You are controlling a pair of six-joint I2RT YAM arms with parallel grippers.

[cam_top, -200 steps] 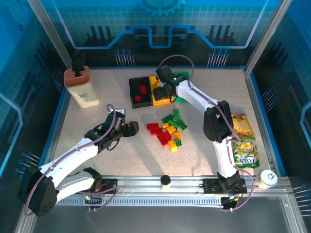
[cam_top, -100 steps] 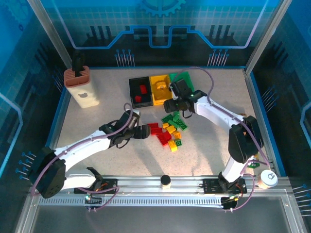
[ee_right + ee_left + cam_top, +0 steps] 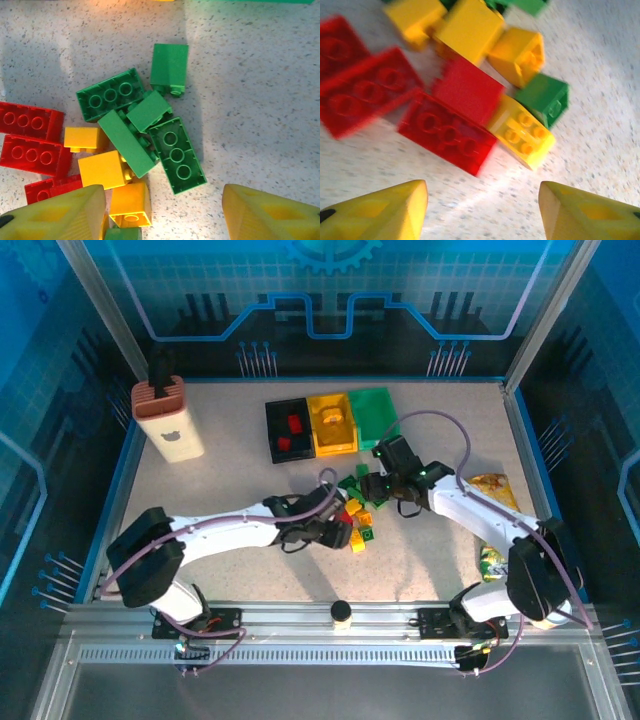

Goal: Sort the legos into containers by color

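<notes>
The legos (image 3: 356,510) lie in a mixed red, yellow and green pile at the table's middle. My left gripper (image 3: 337,533) is at the pile's near left side, open. Its tips (image 3: 482,210) have bare table between them, just short of a red brick (image 3: 447,132) and a yellow brick (image 3: 522,132). My right gripper (image 3: 376,486) hangs open over the pile's far right. Its tips (image 3: 162,215) straddle an upturned green brick (image 3: 177,155) and a yellow brick (image 3: 131,204). At the back stand the black container (image 3: 271,430) with red bricks, the yellow container (image 3: 333,444) with a yellow brick, and the green container (image 3: 372,415).
A tall beige-and-brown holder (image 3: 168,420) stands at the back left. Yellow-green snack bags (image 3: 495,492) lie along the right side under my right arm. A small dark-capped knob (image 3: 342,613) sits on the front rail.
Both arms have closed in on the pile: the left reached right to it, the right swung back from the bins. Both sets of jaws have narrowed somewhat.
</notes>
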